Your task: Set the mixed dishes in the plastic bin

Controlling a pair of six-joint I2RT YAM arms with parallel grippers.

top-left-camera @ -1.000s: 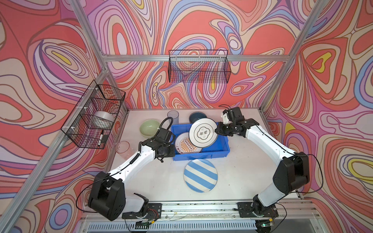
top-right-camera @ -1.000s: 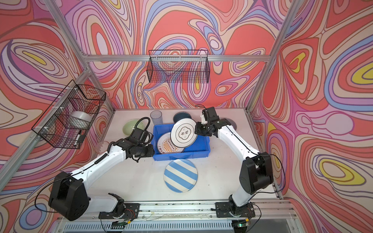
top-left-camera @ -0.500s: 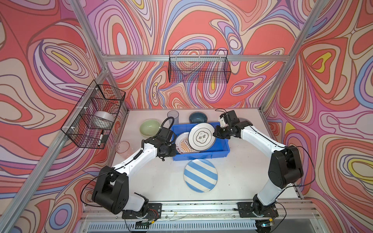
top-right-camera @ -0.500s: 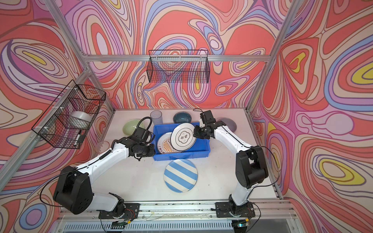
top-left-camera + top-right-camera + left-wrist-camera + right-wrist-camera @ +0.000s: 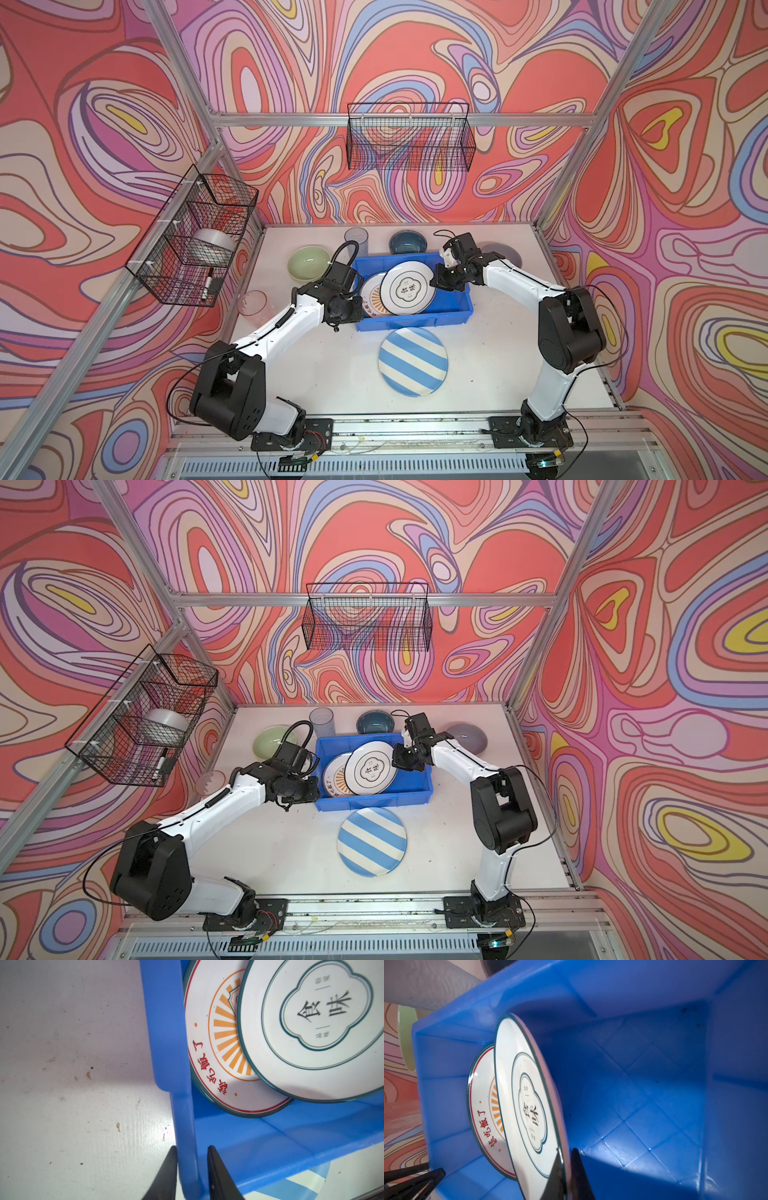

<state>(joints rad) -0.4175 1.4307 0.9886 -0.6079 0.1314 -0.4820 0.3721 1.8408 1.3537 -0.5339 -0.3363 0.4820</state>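
Right pincer (image 5: 565, 1150) pinches the glossy round green-rimmed plate (image 5: 517, 1088); left pincer (image 5: 191, 1147) straddles the plastic bin (image 5: 164, 1032) wall, grip unclear.

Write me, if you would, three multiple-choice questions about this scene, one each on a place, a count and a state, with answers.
1. Where does the striped plate lie?
A) inside the plastic bin
B) on the table, in front of the bin
C) under another plate

2. How many plates are within the bin's walls?
A) one
B) three
C) two

3. How is the right gripper?
A) shut on the green-rimmed plate
B) open and empty
C) shut and empty

Answers:
1 B: a top view shows it on bare table before the front wall.
2 C: the orange-sunburst plate lies inside and the green-rimmed plate tilts over it.
3 A: the right wrist view shows the jaws pinching its rim.
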